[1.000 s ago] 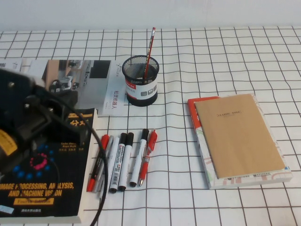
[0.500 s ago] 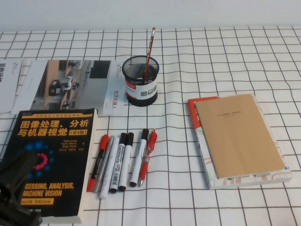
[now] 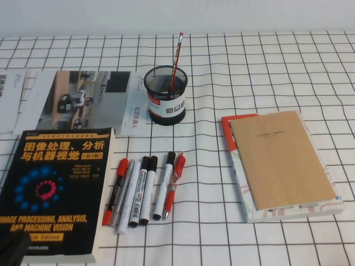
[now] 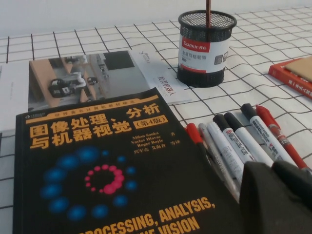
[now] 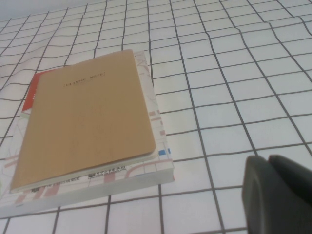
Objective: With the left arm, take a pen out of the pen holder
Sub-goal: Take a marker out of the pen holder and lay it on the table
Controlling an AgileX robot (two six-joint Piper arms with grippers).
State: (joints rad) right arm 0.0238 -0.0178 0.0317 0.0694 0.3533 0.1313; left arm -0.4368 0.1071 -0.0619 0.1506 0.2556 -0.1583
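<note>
The black mesh pen holder [image 3: 165,94] stands upright behind the middle of the table, with one red pencil [image 3: 177,58] leaning in it. In the left wrist view the pen holder [image 4: 203,48] and pencil [image 4: 208,7] are far ahead of my left gripper [image 4: 271,166]. That gripper is shut and holds nothing, low over the near corner of a black book [image 4: 97,165], beside a row of pens [image 4: 239,141]. In the high view only a dark bit of the left arm [image 3: 11,250] shows at the near left corner. My right gripper [image 5: 267,161] is shut and empty over bare cloth.
Several pens and markers [image 3: 144,185] lie side by side in front of the holder. The black book [image 3: 52,188] lies near left, with leaflets [image 3: 83,102] behind it. A tan notebook on a stack [image 3: 280,163] lies at the right. A checked cloth [image 3: 222,233] covers the table.
My left arm has pulled back toward the near left corner and almost out of the high view, uncovering the black book. The pencil, holder and pens have not moved.
</note>
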